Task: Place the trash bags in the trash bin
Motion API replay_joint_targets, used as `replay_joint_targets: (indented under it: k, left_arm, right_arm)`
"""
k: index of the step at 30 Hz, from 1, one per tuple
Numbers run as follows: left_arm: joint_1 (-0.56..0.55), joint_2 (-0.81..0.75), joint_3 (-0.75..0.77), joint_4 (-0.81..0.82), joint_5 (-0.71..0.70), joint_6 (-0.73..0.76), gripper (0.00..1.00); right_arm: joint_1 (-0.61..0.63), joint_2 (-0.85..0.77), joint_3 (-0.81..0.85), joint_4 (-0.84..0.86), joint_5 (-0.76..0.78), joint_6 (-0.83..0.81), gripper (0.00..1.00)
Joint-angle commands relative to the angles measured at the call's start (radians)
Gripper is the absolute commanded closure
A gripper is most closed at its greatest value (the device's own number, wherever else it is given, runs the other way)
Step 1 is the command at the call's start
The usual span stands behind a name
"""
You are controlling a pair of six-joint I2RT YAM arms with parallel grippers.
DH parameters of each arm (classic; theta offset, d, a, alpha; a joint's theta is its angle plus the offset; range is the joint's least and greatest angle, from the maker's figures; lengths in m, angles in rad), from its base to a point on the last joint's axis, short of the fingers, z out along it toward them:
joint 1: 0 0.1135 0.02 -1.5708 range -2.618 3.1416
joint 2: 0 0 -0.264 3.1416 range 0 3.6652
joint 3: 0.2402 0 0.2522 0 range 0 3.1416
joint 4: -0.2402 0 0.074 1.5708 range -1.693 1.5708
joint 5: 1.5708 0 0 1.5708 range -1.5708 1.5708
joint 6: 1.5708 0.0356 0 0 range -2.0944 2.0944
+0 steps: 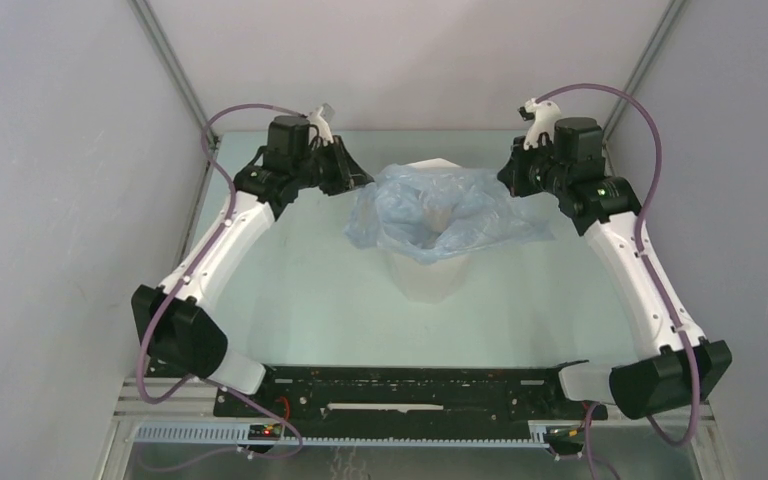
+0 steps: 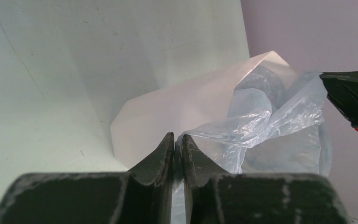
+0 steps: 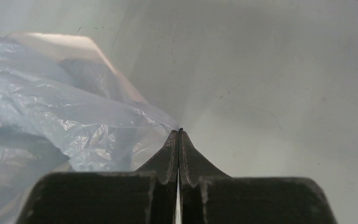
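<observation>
Roughly in the middle of the desk, a thin, translucent pale-blue plastic film bag (image 1: 440, 210) drapes over the mouth of a tall white faceted plastic bin (image 1: 425, 282). The left jaws are closing on its film, and the right jaws are pressed together on its opposite edge.

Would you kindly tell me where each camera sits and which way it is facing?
Top external: above and behind the bases, looking down at the table; both arms flank the trash bag draped over the trash bin.
Left wrist: on the left gripper, facing the bin's side; its nearly shut fingers are closing on the bag.
Right wrist: on the right gripper, facing the bag; shut fingers meet the film.
Shared: all three show the bag and the bin.
</observation>
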Motion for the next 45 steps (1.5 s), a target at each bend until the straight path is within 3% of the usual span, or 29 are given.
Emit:
replay_joint_targets:
  k: [1, 5, 10, 14, 18, 22, 28, 32, 36, 39, 42, 45]
  left_arm:
    - [0.016, 0.026, 0.068, 0.065, 0.044, -0.061, 0.84]
    - [0.031, 0.051, 0.076, 0.087, 0.043, -0.082, 0.91]
    - [0.06, 0.119, 0.104, 0.09, 0.069, -0.118, 0.86]
    - [0.07, 0.186, 0.124, 0.078, 0.122, -0.158, 0.95]
    - [0.07, 0.19, 0.096, 0.086, 0.08, -0.169, 0.99]
    - [0.07, 0.211, 0.049, 0.086, 0.12, -0.181, 1.0]
    - [0.069, 0.12, -0.123, 0.088, 0.12, -0.157, 1.0]
    - [0.072, 0.064, -0.202, 0.083, 0.127, -0.135, 0.9]
    - [0.08, 0.001, -0.151, 0.022, 0.103, -0.098, 0.61]
    - [0.082, -0.071, -0.078, -0.065, 0.029, -0.061, 0.38]
    - [0.09, -0.147, -0.041, -0.164, -0.084, -0.05, 0.25]
    - [0.1, -0.23, -0.053, -0.233, -0.166, -0.085, 0.13]
  right_arm:
    - [-0.059, 0.055, 0.048, 0.072, -0.088, 0.146, 1.0]
    - [-0.082, 0.113, 0.092, 0.079, -0.119, 0.186, 1.0]
    - [-0.095, 0.174, 0.112, 0.082, -0.121, 0.242, 1.0]
    - [-0.1, 0.214, 0.101, 0.068, -0.131, 0.284, 1.0]
    - [-0.102, 0.239, 0.073, 0.066, -0.145, 0.313, 1.0]
    - [-0.101, 0.241, 0.021, 0.051, -0.159, 0.328, 1.0]
    - [-0.098, 0.188, -0.084, 0.026, -0.116, 0.368, 1.0]
    - [-0.083, 0.159, -0.102, 0.022, -0.11, 0.363, 0.98]
    - [-0.107, 0.111, -0.069, 0.006, -0.092, 0.428, 0.67]
    - [-0.124, 0.079, 0.007, -0.115, -0.067, 0.434, 0.47]
    - [-0.148, 0.018, 0.035, -0.209, -0.065, 0.44, 0.32]
    - [-0.175, -0.07, 0.048, -0.295, -0.027, 0.452, 0.06]
